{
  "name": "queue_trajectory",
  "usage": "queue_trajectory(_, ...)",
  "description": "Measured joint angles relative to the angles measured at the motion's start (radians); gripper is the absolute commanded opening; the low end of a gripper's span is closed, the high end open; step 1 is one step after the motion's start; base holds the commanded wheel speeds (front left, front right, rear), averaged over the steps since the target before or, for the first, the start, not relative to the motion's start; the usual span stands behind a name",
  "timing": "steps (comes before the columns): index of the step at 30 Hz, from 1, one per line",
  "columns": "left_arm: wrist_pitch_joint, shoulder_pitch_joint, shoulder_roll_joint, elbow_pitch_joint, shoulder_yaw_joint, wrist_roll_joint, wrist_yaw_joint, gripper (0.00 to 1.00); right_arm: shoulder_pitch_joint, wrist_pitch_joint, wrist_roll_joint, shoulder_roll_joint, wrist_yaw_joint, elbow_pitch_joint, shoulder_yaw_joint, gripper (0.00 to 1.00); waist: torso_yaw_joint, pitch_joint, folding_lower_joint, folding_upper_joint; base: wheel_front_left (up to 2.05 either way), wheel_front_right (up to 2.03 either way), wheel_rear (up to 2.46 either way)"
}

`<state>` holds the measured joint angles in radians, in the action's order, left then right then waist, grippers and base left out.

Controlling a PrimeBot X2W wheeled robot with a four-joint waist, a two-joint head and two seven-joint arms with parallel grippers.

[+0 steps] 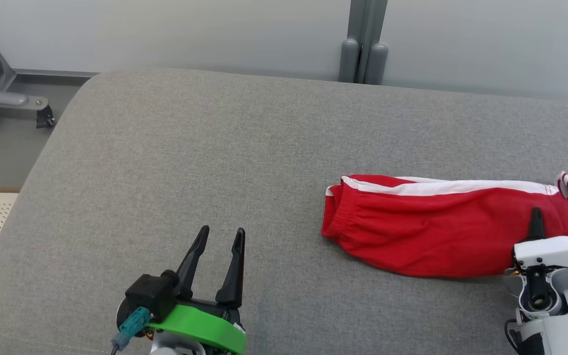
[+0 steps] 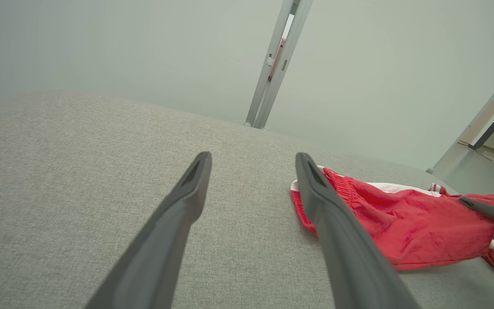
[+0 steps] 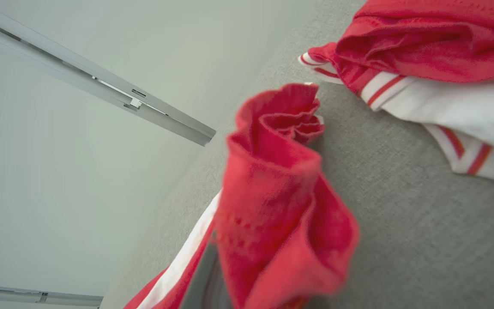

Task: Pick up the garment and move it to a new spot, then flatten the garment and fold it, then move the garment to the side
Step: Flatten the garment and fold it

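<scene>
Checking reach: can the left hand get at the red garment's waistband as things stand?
Probably yes: the left hand is open, with bare grey cushion between it and the waistband.

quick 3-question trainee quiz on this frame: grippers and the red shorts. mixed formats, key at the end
1. True or false: the left gripper is shut on the red shorts.
2. The shorts lie on: A) a gray cushion; B) a wooden floor; C) a metal tray.
3. Fill in: the ___ gripper pinches a bunched fold of the shorts.

Key:
1. False. Its jaws stand open over bare cushion, apart from the shorts.
2. A.
3. The right gripper.
</scene>
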<state>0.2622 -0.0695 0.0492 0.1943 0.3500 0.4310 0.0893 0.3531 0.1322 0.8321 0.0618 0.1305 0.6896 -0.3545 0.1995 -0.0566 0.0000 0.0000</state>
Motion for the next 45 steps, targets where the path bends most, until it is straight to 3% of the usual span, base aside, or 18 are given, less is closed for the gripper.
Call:
queue_trajectory(6,0.000,0.000,0.000,0.005,0.006,0.001,0.000,1.00,-0.011,-0.003,0.008,-0.010,0.000,-0.132,0.109,0.00,0.018,0.006,0.0000,0.0000,0.00,0.00,0.00)
queue_trajectory(14,0.000,0.000,0.000,0.012,0.007,0.001,0.000,1.00,-0.076,-0.007,0.055,-0.013,0.000,-0.249,0.341,0.00,0.054,0.018,0.0000,0.0000,0.00,0.00,0.00)
queue_trajectory(22,0.000,0.001,0.000,0.012,0.006,0.001,-0.001,1.00,-0.066,-0.007,0.015,-0.013,0.000,-0.228,0.482,0.00,0.091,0.025,0.0000,0.0000,0.00,0.00,0.00)
queue_trajectory(34,0.000,0.002,0.000,0.005,0.005,0.009,-0.001,1.00,0.012,-0.038,-0.092,-0.009,0.000,-0.095,0.652,0.00,0.145,0.018,0.0000,0.0000,0.00,0.00,0.00)
queue_trajectory(35,0.000,0.002,0.000,0.005,0.005,0.010,-0.001,1.00,0.015,-0.042,-0.108,-0.006,0.000,-0.080,0.668,0.07,0.148,0.017,0.0000,0.0000,0.00,0.00,0.00)
queue_trajectory(36,0.000,0.002,0.000,0.005,0.006,0.012,-0.001,1.00,0.018,-0.042,-0.121,-0.003,0.000,-0.071,0.679,0.39,0.151,0.017,0.0000,0.0000,0.00,0.00,0.00)
queue_trajectory(37,0.000,0.002,0.000,0.005,0.006,0.012,-0.001,1.00,0.022,-0.040,-0.132,0.000,0.000,-0.061,0.688,1.00,0.153,0.017,0.0000,0.0000,0.00,0.00,0.00)
queue_trajectory(45,0.000,0.002,0.000,0.005,0.002,0.014,-0.005,1.00,0.027,-0.018,-0.161,-0.002,0.000,-0.028,0.756,1.00,0.153,0.018,0.0000,0.0000,0.00,0.00,0.00)
